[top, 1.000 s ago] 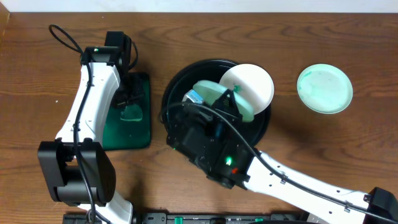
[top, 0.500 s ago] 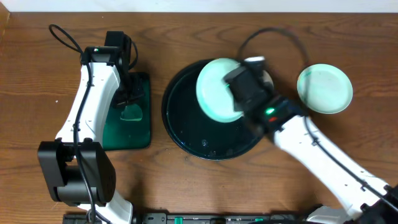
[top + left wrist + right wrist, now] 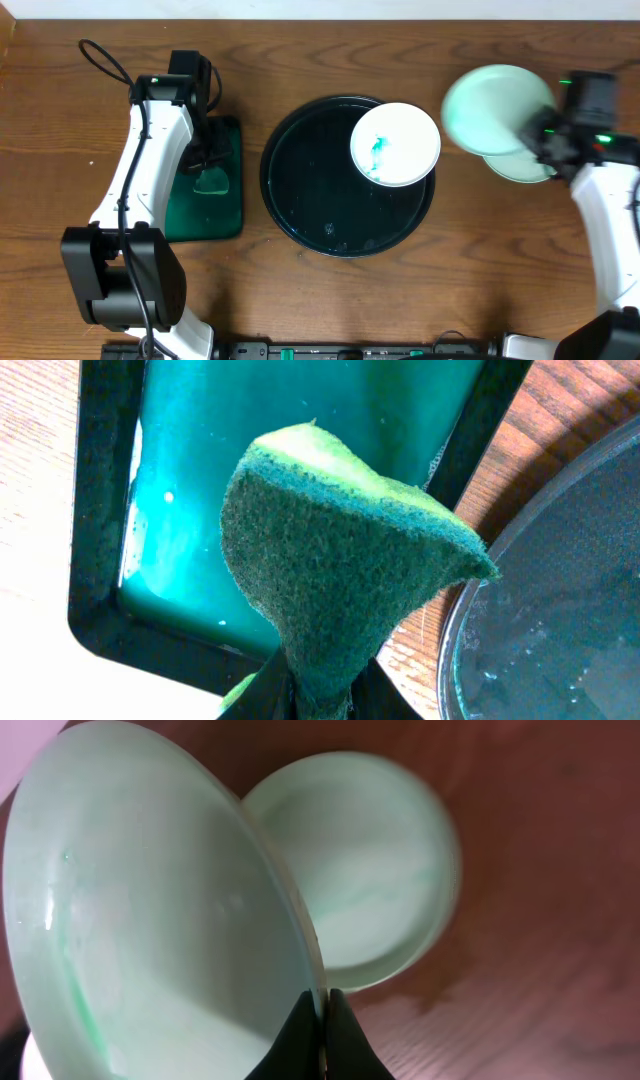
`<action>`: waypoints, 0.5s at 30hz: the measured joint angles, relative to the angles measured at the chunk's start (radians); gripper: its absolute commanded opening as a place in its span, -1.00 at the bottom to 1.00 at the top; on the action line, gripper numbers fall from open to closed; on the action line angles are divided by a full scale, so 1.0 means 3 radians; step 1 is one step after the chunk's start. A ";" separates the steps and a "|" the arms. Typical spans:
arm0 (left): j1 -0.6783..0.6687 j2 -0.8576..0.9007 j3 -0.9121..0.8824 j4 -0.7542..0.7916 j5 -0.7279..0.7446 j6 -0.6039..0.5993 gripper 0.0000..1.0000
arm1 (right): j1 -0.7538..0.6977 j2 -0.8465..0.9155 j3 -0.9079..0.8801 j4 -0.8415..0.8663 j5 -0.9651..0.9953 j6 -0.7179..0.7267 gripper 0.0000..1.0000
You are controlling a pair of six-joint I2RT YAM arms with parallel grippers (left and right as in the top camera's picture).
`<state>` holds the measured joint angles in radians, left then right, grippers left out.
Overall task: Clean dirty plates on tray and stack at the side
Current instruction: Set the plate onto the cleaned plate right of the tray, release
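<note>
Since half a second earlier the right gripper (image 3: 322,1030) had swung off the black tray (image 3: 290,215) to the far right of the table (image 3: 500,260), taking the pale mint plate (image 3: 495,100) with it; its jaws were pinched hard on that plate's thin rim, one finger on each face, with the plate tilted steeply on edge in the wrist view; just beyond it the side plate (image 3: 375,870) lay flat on the wood, partly overlapped by the carried one from overhead, though whether the two touched could not be told; back on the tray's upper right the smeared plate (image 3: 395,143) sat uncovered, teal marks near its centre; the left gripper (image 3: 320,695) was clamped on the sponge (image 3: 340,570), holding it above the green tray (image 3: 180,490), just beside the black tray's rim; the plates looked stiff, light and glossy, probably wet and so slippery; a rim pinch gave little contact, so the carried plate seemed liable to pivot or slide, and likely wanted levelling and a gentle lowering onto the side plate; the smeared one looked best taken at its rim on the right-hand side
</note>
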<state>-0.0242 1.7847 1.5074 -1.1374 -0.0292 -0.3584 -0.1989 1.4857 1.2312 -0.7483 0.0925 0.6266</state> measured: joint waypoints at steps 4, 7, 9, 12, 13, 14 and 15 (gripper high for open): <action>0.0000 0.0000 -0.0009 0.0000 0.0000 0.0000 -0.68 | -0.0340 0.0168 0.0004 -0.0008 -0.0060 -0.0060 -0.97; 0.0000 0.0000 -0.0015 0.0000 0.0000 0.0000 -0.68 | -0.0446 0.0448 0.0005 0.0043 -0.0088 -0.0095 -0.97; 0.0001 0.0000 -0.0015 0.0001 0.0000 0.0000 -0.68 | -0.0470 0.0656 0.0004 0.0097 -0.0104 -0.0108 -0.98; 0.0001 0.0000 -0.0015 0.0000 0.0000 0.0000 -0.68 | -0.0470 0.0918 0.0004 0.0217 -0.0134 -0.0118 -0.97; 0.0001 0.0001 -0.0015 0.0000 0.0000 0.0000 -0.68 | -0.0470 0.0989 0.0004 0.0257 -0.0140 -0.0118 -0.97; 0.0001 0.0001 -0.0015 0.0000 0.0000 0.0000 -0.68 | -0.0470 0.1068 0.0004 0.0294 -0.0146 -0.0118 -0.97; 0.0000 0.0001 -0.0015 0.0000 0.0000 0.0000 -0.68 | -0.0470 0.1124 0.0004 0.0329 -0.0154 -0.0118 -0.97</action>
<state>-0.0242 1.7851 1.5028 -1.1374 -0.0292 -0.3584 -0.3401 1.8229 1.2324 -0.6495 0.0463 0.5911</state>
